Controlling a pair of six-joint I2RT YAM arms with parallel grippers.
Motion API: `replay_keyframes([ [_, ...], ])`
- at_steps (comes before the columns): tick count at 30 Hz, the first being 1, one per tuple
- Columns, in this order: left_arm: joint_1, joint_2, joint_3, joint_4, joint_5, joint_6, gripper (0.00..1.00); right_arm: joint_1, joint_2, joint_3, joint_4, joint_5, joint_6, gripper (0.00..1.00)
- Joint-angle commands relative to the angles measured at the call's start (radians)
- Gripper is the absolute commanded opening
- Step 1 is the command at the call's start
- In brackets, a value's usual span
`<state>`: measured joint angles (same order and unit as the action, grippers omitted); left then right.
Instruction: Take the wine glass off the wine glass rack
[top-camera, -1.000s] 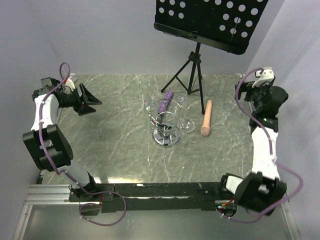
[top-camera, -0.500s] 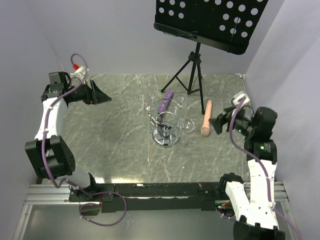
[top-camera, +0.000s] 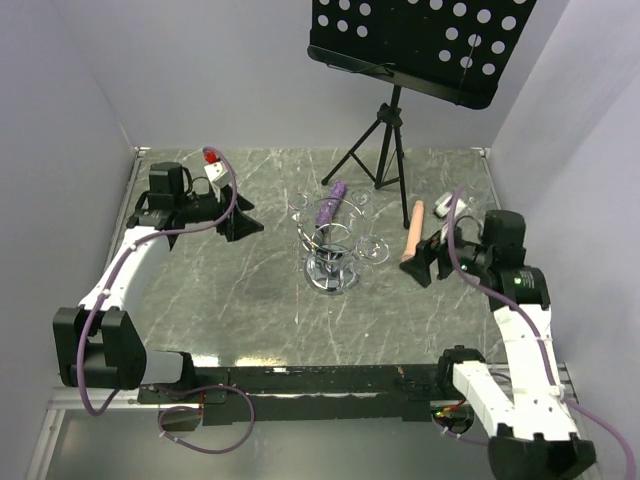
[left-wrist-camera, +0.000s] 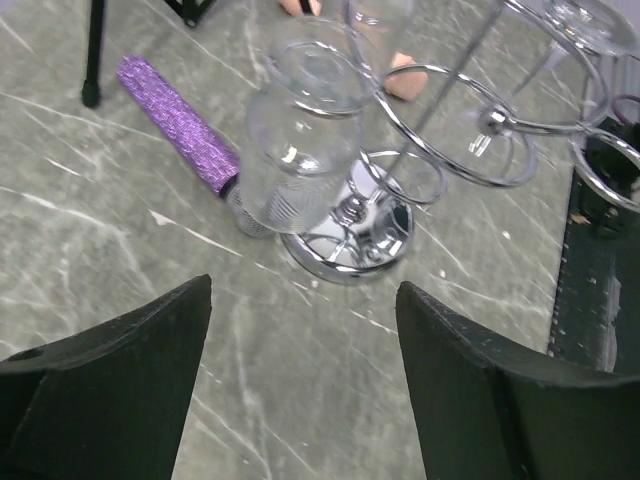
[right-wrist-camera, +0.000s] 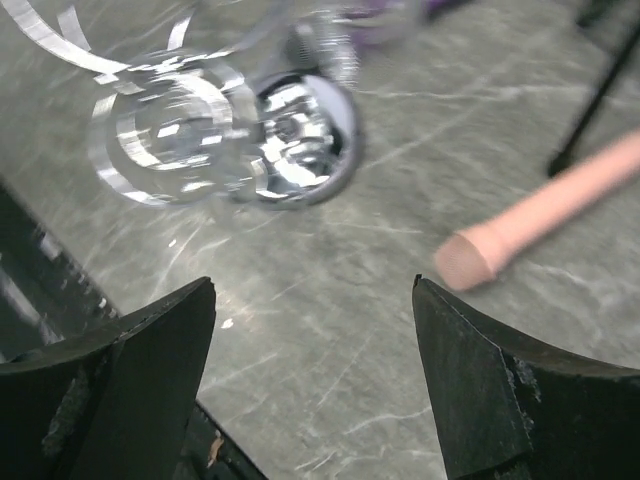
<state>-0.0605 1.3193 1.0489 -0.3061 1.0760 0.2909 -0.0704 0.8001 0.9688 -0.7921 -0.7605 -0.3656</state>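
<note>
Left pincer (top-camera: 243, 223) gapes near wine glass rack (top-camera: 330, 274).

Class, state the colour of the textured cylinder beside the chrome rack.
The cylinder is purple; the left wrist view shows it best.

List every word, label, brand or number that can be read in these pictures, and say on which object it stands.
None can be read: no text shows on the wine glass rack, the wine glass, the music stand, the purple glitter stick or the peach cylinder.
</note>
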Motion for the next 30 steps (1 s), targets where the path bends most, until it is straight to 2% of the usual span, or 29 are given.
replay_keyframes([
  [1, -0.001, 0.031, 0.046, 0.081, -0.031, -0.021, 0.77, 0.171, -0.068, -0.047, 0.017, -0.042, -0.096, 0.84],
  [6, -0.001, -0.003, 0.082, -0.031, -0.109, 0.025, 0.78, 0.221, -0.136, -0.229, 0.287, -0.039, -0.014, 0.79],
  [14, -0.005, -0.032, 0.238, -0.295, -0.287, 0.135, 0.79, 0.259, -0.251, -0.518, 0.681, -0.048, 0.119, 0.74],
  [20, -0.009, -0.005, 0.37, -0.406, -0.418, 0.168, 0.79, 0.284, -0.202, -0.613, 0.944, -0.05, 0.256, 0.7],
  [25, -0.009, -0.009, 0.404, -0.406, -0.473, 0.133, 0.8, 0.317, -0.159, -0.647, 1.151, 0.01, 0.407, 0.67],
  [30, -0.009, 0.004, 0.463, -0.473, -0.571, 0.184, 0.8, 0.342, -0.115, -0.685, 1.319, 0.038, 0.505, 0.67],
])
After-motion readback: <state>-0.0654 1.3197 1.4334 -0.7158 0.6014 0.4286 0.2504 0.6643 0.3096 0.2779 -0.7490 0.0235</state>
